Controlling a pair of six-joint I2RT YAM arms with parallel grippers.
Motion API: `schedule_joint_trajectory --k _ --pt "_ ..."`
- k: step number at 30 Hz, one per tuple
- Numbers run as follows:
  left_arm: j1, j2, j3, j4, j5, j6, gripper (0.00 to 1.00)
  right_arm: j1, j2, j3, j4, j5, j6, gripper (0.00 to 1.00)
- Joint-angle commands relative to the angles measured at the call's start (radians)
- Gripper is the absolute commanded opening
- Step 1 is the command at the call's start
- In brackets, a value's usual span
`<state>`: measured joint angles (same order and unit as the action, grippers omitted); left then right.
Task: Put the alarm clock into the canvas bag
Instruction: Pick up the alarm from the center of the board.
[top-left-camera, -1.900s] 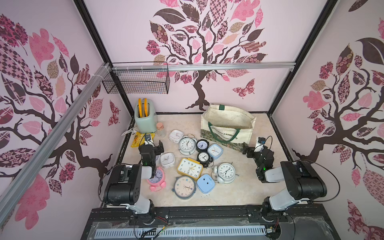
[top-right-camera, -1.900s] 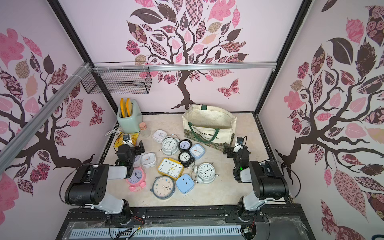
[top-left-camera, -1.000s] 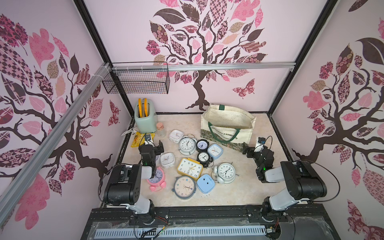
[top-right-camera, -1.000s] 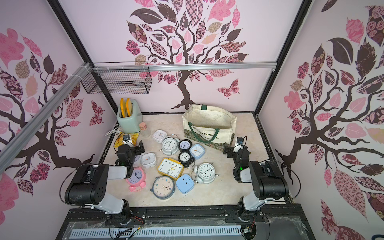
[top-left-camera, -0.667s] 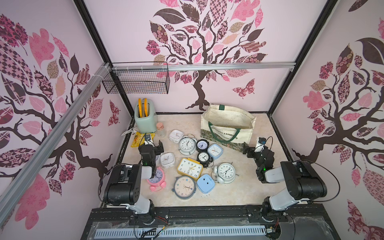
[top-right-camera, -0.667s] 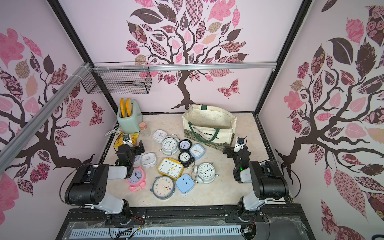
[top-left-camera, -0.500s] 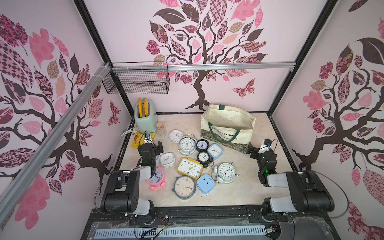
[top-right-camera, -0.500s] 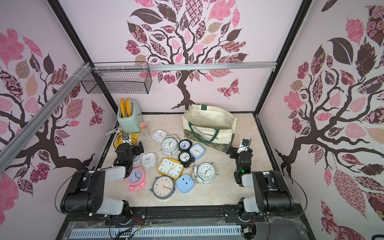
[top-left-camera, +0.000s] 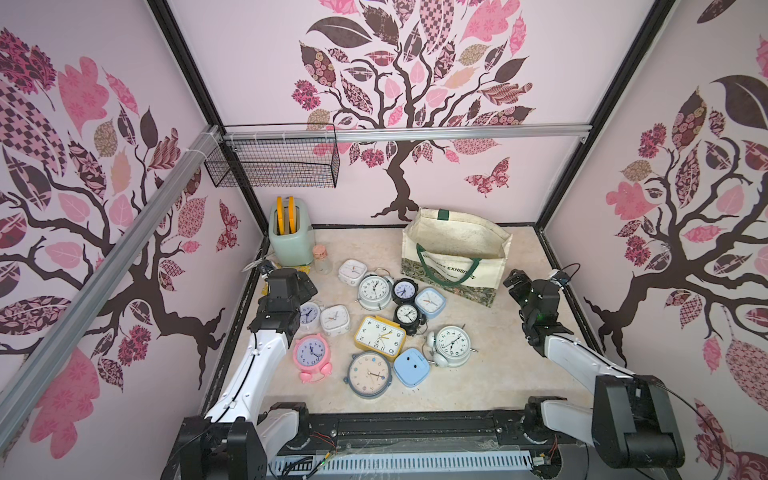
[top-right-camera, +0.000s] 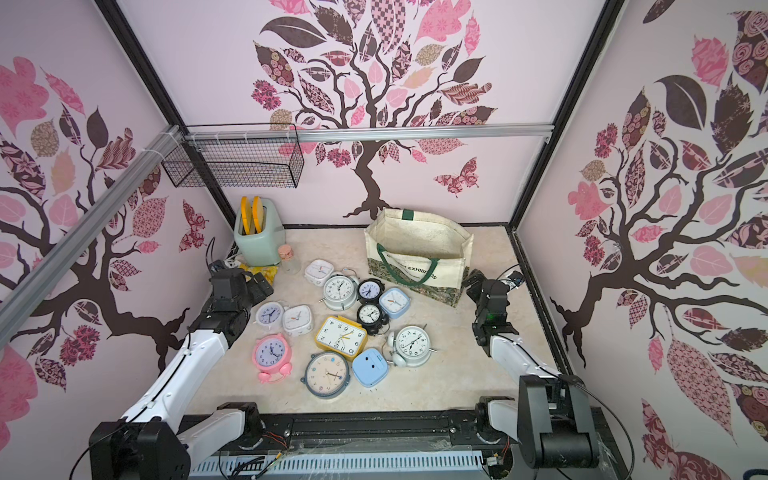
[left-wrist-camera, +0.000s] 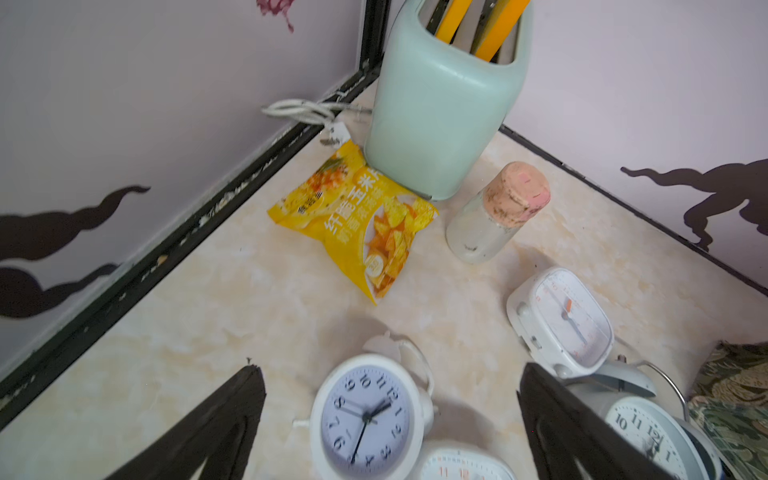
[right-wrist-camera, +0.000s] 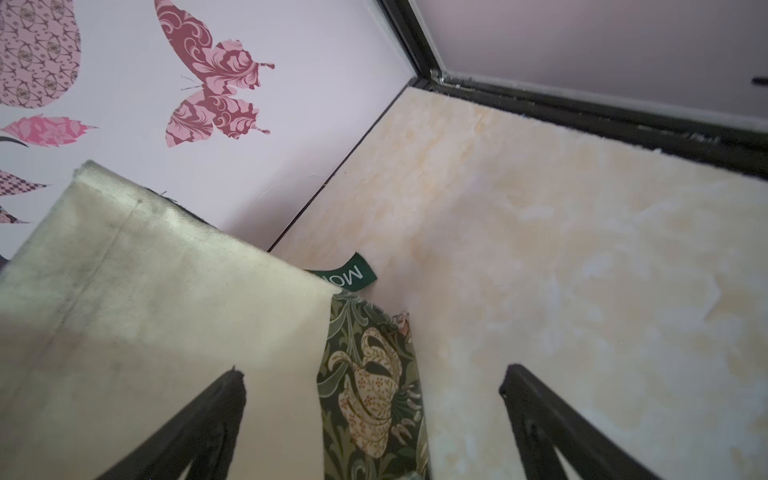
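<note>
Alarm clocks (top-left-camera: 379, 336) are lying clustered on the table (top-left-camera: 478, 390) beside the canvas bag (top-left-camera: 455, 249).
Left end effector (left-wrist-camera: 387, 368) and right end effector (right-wrist-camera: 372, 369) are hovering open, empty.

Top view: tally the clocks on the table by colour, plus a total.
White or silver clocks: 5
Black clocks: 2
Blue clocks: 2
Yellow clock: 1
Pink clock: 1
Dark grey clock: 1
Total: 12

Marbled cream tabletop (top-left-camera: 498, 374) with alarm clocks (top-left-camera: 380, 336), canvas bag (top-left-camera: 457, 245), mint toaster (top-left-camera: 289, 245), corked jar (top-left-camera: 322, 259), yellow snack packet (left-wrist-camera: 357, 220)
</note>
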<state>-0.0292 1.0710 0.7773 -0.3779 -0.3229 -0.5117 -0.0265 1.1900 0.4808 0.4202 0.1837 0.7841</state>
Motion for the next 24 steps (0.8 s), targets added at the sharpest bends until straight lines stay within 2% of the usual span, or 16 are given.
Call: schedule_joint_trajectory --k 1,5,8,14,17,24 --pt "-0.012 0.004 0.106 -0.334 0.017 -0.144 0.98 -0.008 -0.068 0.038 -0.189 -0.127 0.16 1.0" --pt "-0.011 0.061 0.17 -0.47 0.016 -0.147 0.98 -0.006 -0.125 0.056 -0.294 -0.175 0.188 1.0" --pt "-0.008 0.116 0.184 -0.464 0.016 -0.106 0.98 0.024 -0.155 0.118 -0.403 -0.213 0.122 1.0" --pt "0.011 0.286 0.262 -0.496 0.074 -0.052 0.98 0.201 -0.182 0.258 -0.631 -0.187 -0.036 1.0" --pt "0.015 0.319 0.261 -0.461 0.092 -0.037 0.98 0.295 -0.222 0.265 -0.686 -0.135 -0.092 1.0" --pt "0.023 0.398 0.274 -0.433 0.095 0.007 0.98 0.426 -0.199 0.346 -0.792 -0.174 -0.199 1.0"
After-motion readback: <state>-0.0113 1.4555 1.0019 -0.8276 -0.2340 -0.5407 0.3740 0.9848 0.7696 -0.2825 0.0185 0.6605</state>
